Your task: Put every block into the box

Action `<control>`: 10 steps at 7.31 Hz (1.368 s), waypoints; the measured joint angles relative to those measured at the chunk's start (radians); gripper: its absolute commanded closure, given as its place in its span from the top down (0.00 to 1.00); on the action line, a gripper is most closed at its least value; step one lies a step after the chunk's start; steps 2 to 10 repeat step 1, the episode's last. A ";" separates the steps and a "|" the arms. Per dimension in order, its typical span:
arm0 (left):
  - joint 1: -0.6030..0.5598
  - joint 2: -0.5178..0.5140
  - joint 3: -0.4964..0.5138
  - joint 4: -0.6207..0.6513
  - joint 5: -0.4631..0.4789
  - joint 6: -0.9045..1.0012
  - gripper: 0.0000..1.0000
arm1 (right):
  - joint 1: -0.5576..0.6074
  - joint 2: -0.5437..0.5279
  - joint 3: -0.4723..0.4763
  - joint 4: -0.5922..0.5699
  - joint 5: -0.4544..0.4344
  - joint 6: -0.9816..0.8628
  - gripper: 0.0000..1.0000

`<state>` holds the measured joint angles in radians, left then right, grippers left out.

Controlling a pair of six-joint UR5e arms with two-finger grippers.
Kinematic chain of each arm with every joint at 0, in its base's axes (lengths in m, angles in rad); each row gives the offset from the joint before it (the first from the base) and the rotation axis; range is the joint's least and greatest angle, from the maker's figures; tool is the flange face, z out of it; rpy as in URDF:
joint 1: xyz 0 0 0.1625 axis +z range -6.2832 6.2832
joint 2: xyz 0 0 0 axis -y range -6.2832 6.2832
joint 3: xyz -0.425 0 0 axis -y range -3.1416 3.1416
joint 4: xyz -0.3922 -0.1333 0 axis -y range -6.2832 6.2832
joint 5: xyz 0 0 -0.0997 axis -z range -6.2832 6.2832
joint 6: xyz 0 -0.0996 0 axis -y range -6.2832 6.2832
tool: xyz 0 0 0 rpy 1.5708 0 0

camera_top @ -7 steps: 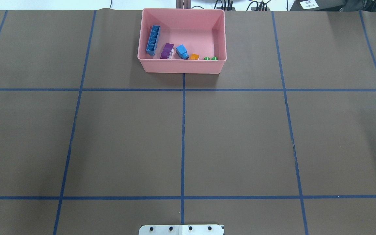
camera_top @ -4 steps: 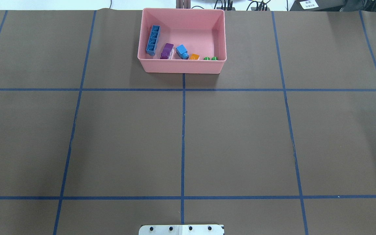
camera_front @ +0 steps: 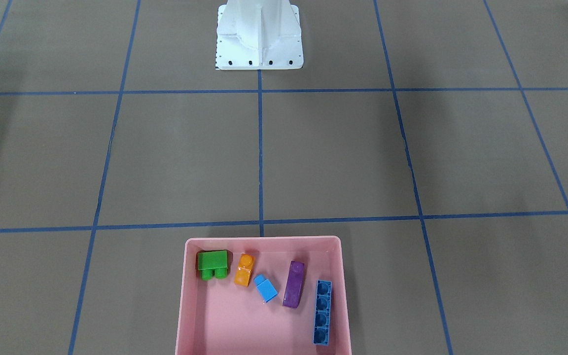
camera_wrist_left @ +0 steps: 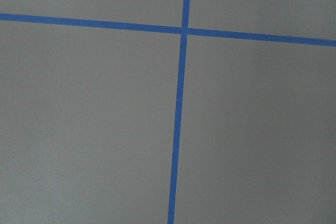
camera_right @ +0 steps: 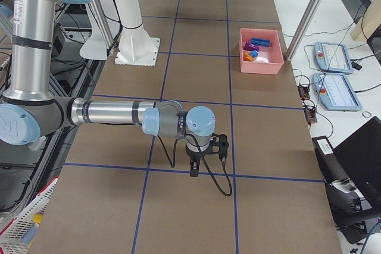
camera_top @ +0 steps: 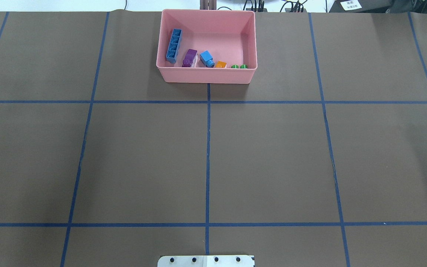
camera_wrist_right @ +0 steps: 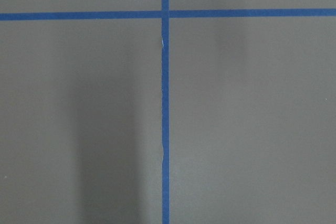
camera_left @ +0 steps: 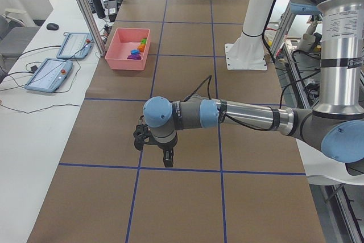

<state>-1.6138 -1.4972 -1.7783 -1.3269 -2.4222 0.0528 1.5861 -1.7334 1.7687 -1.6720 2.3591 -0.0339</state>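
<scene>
Blocks (camera_front: 266,288) lie in the pink box (camera_front: 181,315) on brown, blue-taped table (camera_top: 272,155). Left gripper (camera_left: 163,155), right gripper (camera_right: 199,165): empty; whether open or closed cannot be told. Far label (camera_top: 350,4) illegible.

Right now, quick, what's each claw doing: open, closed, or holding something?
Left claw: holding nothing; open or closed cannot be told, it shows only in a side view.
Right claw: holding nothing; open or closed cannot be told, it shows only in a side view.

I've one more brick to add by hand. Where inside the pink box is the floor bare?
The bare patch is the box floor's half away from the robot base, bordered by the far wall and long blue brick. The robot-side wall is crowded: purple brick, light-blue brick, orange brick, green brick.
</scene>
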 measured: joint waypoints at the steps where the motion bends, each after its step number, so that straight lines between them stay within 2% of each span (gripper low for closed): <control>1: 0.000 0.000 -0.001 0.000 0.000 0.000 1.00 | 0.000 0.000 0.000 0.000 0.000 0.000 1.00; 10: 0.000 0.000 -0.001 0.000 0.000 0.000 1.00 | 0.000 0.000 0.000 0.000 0.000 0.000 1.00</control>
